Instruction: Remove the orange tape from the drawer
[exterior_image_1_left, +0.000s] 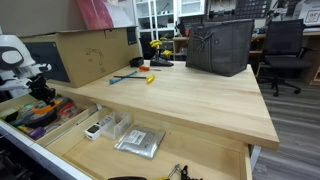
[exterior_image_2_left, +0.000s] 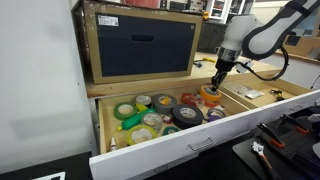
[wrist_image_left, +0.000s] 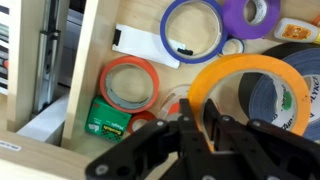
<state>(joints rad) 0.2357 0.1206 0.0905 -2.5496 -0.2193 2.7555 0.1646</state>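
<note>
The orange tape (exterior_image_2_left: 210, 97) was held up in the open drawer (exterior_image_2_left: 190, 143), toward its 2 o'clock corner in an exterior view, above other rolls (exterior_image_2_left: 150, 118). The claw (exterior_image_2_left: 214, 84) hung right over it. In the wrist view, the claw's fingers (wrist_image_left: 183, 128) stood narrowly apart at the ring's 8 o'clock rim. They pinched it.

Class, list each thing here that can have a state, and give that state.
drawer: pulled open.
orange tape: raised off the drawer's floor, above the other rolls.
gripper: low at the orange tape; shut on its rim.
</note>
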